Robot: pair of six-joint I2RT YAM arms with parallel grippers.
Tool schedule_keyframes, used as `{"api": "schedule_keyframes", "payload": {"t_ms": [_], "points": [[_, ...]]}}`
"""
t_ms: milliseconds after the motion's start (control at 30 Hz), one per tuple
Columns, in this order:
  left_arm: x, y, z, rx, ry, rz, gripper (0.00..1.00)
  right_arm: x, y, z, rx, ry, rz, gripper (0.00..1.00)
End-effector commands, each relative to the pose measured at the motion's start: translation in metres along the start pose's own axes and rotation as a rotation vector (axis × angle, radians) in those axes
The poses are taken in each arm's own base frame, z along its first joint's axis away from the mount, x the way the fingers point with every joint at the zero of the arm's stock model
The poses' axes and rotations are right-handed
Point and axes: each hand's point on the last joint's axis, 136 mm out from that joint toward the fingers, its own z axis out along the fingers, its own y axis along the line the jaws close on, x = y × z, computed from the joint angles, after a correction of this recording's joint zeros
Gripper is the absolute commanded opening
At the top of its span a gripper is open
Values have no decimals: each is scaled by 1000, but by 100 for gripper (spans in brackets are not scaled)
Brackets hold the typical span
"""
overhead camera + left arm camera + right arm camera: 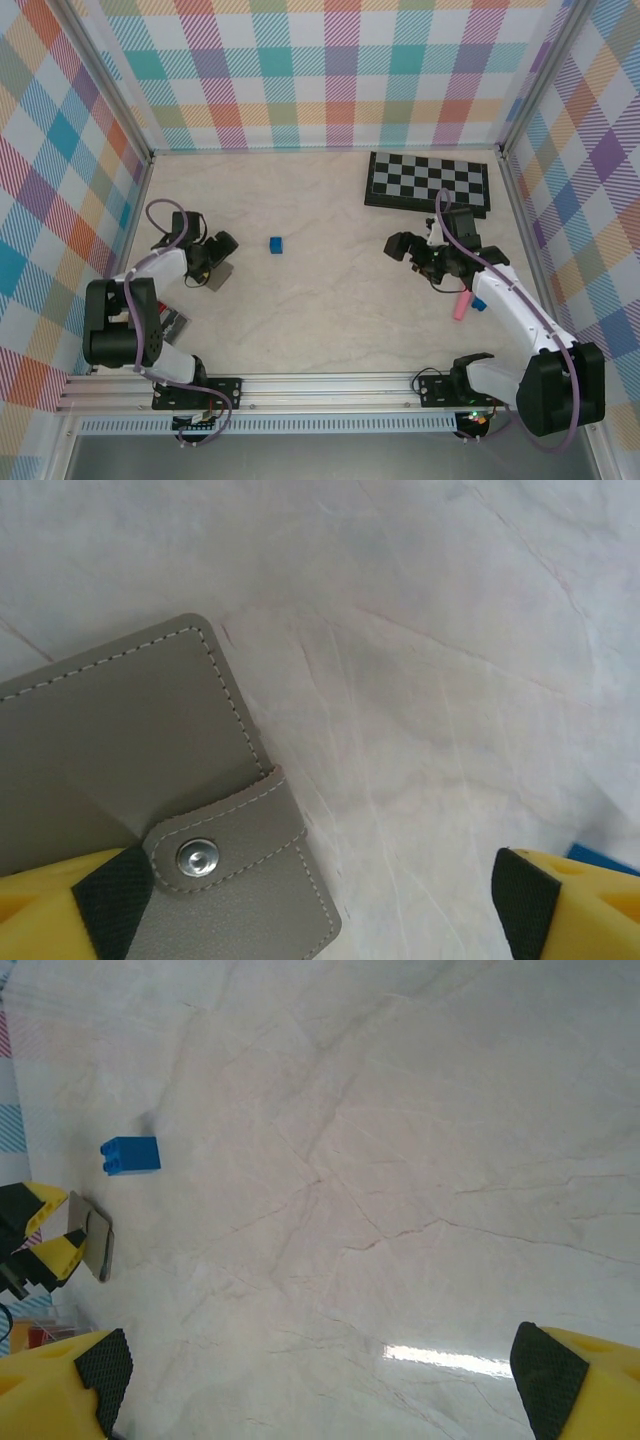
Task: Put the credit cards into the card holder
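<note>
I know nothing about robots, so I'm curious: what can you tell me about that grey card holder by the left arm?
The card holder is a flat grey wallet that looks like leather, with pale stitching along its edges and rounded corners. A strap with a metal snap lies across its cover, so it appears closed. It lies flat on the pale marbled table. One pad of the open left gripper overlaps one edge; whether it touches is unclear.

Open tabletop (330, 300) between blue block (275, 244) and chessboard (428, 182) (card holder (218, 276) at left)
</note>
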Motion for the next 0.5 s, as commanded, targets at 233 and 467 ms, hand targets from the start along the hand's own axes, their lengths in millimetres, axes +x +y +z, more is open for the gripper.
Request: {"api": "schedule_keyframes", "payload": {"t_ms": [233,467], "points": [[160,29,-27,32,240,20,82,24,-18,4,92,63,40,89],[195,-14,-38,230,255,118,82,42,-16,12,89,115,51,80]]}}
